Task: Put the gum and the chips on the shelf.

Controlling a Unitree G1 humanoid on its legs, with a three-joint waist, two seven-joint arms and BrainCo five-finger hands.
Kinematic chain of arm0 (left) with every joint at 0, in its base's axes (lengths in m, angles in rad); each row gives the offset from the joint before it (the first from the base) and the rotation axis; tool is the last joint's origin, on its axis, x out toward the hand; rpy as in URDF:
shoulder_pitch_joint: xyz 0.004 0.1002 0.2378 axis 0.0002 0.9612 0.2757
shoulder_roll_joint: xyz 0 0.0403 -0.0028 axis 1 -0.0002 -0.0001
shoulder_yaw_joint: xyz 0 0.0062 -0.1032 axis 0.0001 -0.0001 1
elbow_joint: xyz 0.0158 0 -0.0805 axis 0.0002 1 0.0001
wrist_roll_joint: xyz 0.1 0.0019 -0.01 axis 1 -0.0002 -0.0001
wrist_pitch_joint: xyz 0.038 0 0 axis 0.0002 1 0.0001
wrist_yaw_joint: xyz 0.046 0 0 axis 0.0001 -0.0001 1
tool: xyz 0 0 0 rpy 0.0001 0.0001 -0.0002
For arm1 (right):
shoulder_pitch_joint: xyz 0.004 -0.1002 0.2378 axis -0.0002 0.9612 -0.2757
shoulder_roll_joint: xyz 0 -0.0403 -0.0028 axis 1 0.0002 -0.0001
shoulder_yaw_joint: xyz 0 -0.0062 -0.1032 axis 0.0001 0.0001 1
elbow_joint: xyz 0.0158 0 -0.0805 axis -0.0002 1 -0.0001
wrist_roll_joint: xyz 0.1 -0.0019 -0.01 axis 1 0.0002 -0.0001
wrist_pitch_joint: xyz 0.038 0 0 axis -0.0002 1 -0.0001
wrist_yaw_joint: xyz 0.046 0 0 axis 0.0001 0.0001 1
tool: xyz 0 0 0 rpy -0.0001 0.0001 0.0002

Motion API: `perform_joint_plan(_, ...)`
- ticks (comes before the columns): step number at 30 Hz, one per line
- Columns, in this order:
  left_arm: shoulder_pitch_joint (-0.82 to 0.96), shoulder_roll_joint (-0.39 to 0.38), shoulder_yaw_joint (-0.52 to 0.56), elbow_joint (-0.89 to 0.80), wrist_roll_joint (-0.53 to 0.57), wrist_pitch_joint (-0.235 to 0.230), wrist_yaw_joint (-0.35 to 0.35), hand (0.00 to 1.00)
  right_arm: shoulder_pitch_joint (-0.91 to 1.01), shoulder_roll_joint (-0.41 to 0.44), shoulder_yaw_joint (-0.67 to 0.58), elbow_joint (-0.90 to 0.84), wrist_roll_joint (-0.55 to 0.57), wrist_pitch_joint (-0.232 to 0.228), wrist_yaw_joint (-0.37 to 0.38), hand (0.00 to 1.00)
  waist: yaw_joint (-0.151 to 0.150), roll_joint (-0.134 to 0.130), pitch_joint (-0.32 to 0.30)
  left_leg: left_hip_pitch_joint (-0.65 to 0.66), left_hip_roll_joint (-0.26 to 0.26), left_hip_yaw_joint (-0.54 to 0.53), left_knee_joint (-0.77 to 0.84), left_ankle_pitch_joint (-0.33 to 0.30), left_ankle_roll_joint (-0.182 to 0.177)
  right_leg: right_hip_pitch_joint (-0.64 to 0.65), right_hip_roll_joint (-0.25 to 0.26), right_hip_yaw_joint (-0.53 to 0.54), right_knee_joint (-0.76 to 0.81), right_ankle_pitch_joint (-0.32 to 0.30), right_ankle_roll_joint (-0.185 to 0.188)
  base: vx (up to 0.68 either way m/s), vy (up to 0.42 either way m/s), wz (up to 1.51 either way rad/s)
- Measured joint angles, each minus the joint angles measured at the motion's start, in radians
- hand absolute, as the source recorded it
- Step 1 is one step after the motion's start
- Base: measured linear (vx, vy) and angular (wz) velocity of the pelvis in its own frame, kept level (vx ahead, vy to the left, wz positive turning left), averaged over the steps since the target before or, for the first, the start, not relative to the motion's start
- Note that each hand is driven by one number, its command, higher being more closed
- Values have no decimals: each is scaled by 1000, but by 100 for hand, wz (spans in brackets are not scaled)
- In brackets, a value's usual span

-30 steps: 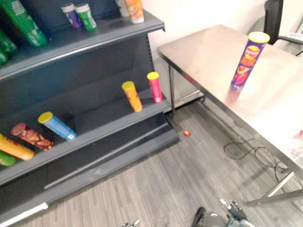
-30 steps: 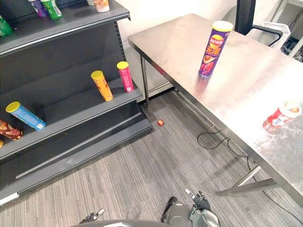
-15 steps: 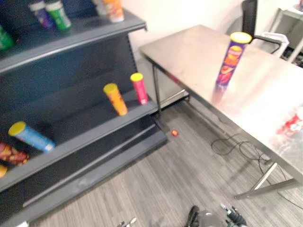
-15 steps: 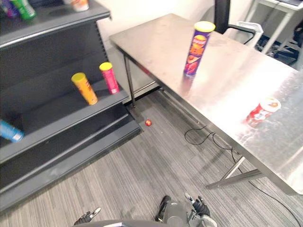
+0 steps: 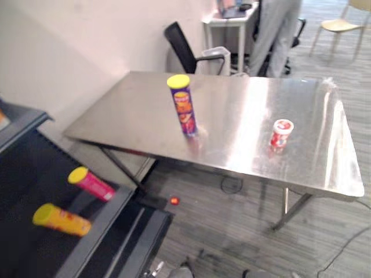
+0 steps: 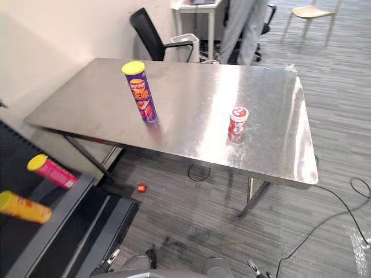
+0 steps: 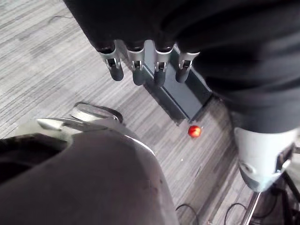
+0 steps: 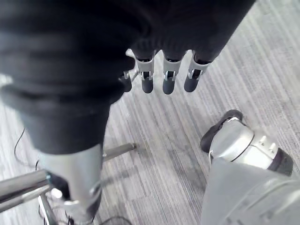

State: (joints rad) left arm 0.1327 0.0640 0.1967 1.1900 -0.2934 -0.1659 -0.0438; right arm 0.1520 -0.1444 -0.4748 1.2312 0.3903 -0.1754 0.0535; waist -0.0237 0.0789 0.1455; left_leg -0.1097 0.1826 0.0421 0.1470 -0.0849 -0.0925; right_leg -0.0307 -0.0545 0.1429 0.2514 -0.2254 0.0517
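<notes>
1. chips can: purple tube with a yellow lid. it stands upright on the steel table, on the part nearer the wall. nothing touches it.

2. gum canister: short red and white tub. it stands upright on the same table, to the robot's right of the chips can and well apart from it, nearer the table's front edge. nothing touches it.

3. shelf: dark unit at the lower left of the eye views, apart from the table. a pink can and an orange can, both with yellow lids, sit on one of its boards, near each other.

4. red ball: small, on the grey striped floor, between the shelf corner and the table's near edge. the left wrist view also shows it, beside the shelf base.

5. left hand: hangs above the floor. its fingers are in a straight, relaxed row and hold nothing.

6. right hand: hangs above the floor near a table leg. its fingers are straight and loose and hold nothing.

7. background: a black office chair stands at the table's far side. beyond it a person stands by a white desk. a wooden chair stands further to the right.
</notes>
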Motion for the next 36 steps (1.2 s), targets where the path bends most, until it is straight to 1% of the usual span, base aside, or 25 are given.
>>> perform_joint_plan(1,1,8,13,3,-9,1,-3,0,6,16,-29,3,1,3,0,0,1,-21,-8,24,-21,32,1,42,-42,5,-29,22,23,-11,30,333,423,-77)
perform_joint_plan(2,13,25,13,3,-9,-1,-1,0,5,42,-29,4,1,4,13,0,5,-52,-19,50,-49,84,-9,25,-26,6,-71,-21,8,0,45,270,317,-80)
perform_joint_plan(3,16,31,15,3,-10,-1,-3,0,1,52,-30,3,0,3,20,0,7,-65,-24,61,-60,102,-11,15,-18,12,-90,-32,-8,8,58,246,267,-82)
perform_joint_plan(4,16,48,10,12,-6,1,-3,0,-5,69,-34,3,1,2,23,0,2,-87,-35,78,-87,131,-13,-1,-2,33,-122,-27,-49,26,85,218,261,-57)
perform_joint_plan(5,7,54,-1,26,-4,1,-3,0,-5,75,-42,3,2,2,22,0,-1,-90,-39,92,-103,147,-22,-8,9,43,-139,-24,-70,40,94,193,259,-49)
perform_joint_plan(7,-15,53,-21,47,4,2,-4,0,-2,79,-73,4,2,2,21,0,-1,-80,-47,125,-124,183,-53,-17,25,52,-159,-23,-95,83,94,152,244,-45)
perform_joint_plan(8,-18,52,-27,54,9,2,-5,0,-2,79,-87,4,2,3,21,0,-2,-65,-48,142,-129,200,-71,-18,27,47,-162,-23,-95,102,91,123,196,-50)
perform_joint_plan(9,-23,49,-33,63,16,2,-5,0,-1,82,-104,4,2,3,20,0,-4,-56,-51,155,-130,215,-82,-20,29,41,-162,-23,-90,114,97,72,114,-51)
perform_joint_plan(10,-27,48,-35,67,25,3,-5,0,-2,85,-107,4,2,3,20,0,-2,-52,-53,168,-131,232,-92,-20,30,31,-161,-19,-81,118,93,51,63,-46)
perform_joint_plan(12,-27,48,-42,72,25,3,-5,0,-8,88,-105,5,1,5,20,0,-1,-51,-54,189,-130,269,-107,-21,31,14,-156,-22,-67,124,91,30,28,-58)
perform_joint_plan(14,-27,50,-47,73,25,3,-6,0,-17,86,-105,5,1,5,18,0,-1,-50,-52,195,-127,289,-112,-21,31,0,-146,-30,-74,142,89,1,5,-53)
perform_joint_plan(15,-27,51,-49,73,25,3,-7,0,-17,84,-106,5,1,4,18,0,-1,-51,-52,196,-121,303,-112,-21,31,-1,-140,-33,-86,154,91,-27,-18,-37)
perform_joint_plan(17,-27,57,-53,73,25,3,-9,0,-16,84,-111,9,1,4,15,0,-1,-59,-49,197,-122,305,-118,-22,30,0,-142,-54,-113,155,92,-63,-55,-28)
perform_joint_plan(21,-27,60,-50,72,33,3,-14,0,-20,79,-188,20,0,12,13,0,4,-70,-55,193,-130,316,-146,-8,28,9,-154,-112,-189,156,96,-80,-68,-17)
perform_joint_plan(22,-27,59,-50,73,35,4,-15,0,-20,70,-213,22,-1,16,14,0,1,-72,-55,195,-133,316,-171,10,25,9,-154,-120,-209,165,112,-80,-76,1)
perform_joint_plan(23,-27,56,-49,73,41,4,-16,0,-18,62,-235,23,-4,21,14,0,1,-67,-58,201,-134,312,-193,24,24,11,-152,-126,-219,166,113,-72,-72,13)
perform_joint_plan(25,-27,48,-38,71,55,4,-28,0,-10,37,-285,23,-39,24,14,0,2,-60,-70,206,-134,299,-228,45,18,15,-148,-146,-234,164,109,-43,-61,20)
perform_joint_plan(27,-23,49,-29,71,63,4,-33,0,-24,13,-339,22,-39,24,15,0,4,-63,-72,210,-131,295,-241,52,14,17,-144,-152,-237,164,108,-18,-49,8)
perform_joint_plan(29,-16,51,-2,71,74,5,-42,0,-43,-35,-459,21,-40,24,15,0,4,-76,-85,210,-130,294,-241,54,17,25,-142,-156,-251,172,108,18,-38,2)
perform_joint_plan(30,-15,52,2,71,75,5,-43,0,-48,-49,-491,21,-40,24,14,0,4,-79,-87,211,-130,294,-241,53,16,28,-142,-157,-254,173,109,46,-20,1)
perform_joint_plan(32,-13,58,10,71,81,17,-44,0,-74,-114,-616,37,-43,23,8,0,-2,-90,-96,214,-131,295,-241,49,15,41,-142,-159,-268,185,111,58,-13,0)
perform_joint_plan(35,-18,59,29,70,84,24,-47,0,-101,-173,-718,67,-79,25,-6,0,-4,-98,-103,214,-131,298,-241,43,16,41,-142,-159,-268,185,112,47,-14,-2)
perform_joint_plan(36,-18,59,39,70,94,24,-48,0,-121,-203,-784,82,-79,28,-12,0,-7,-101,-107,213,-132,300,-241,40,16,41,-142,-159,-267,185,112,45,-14,-4)
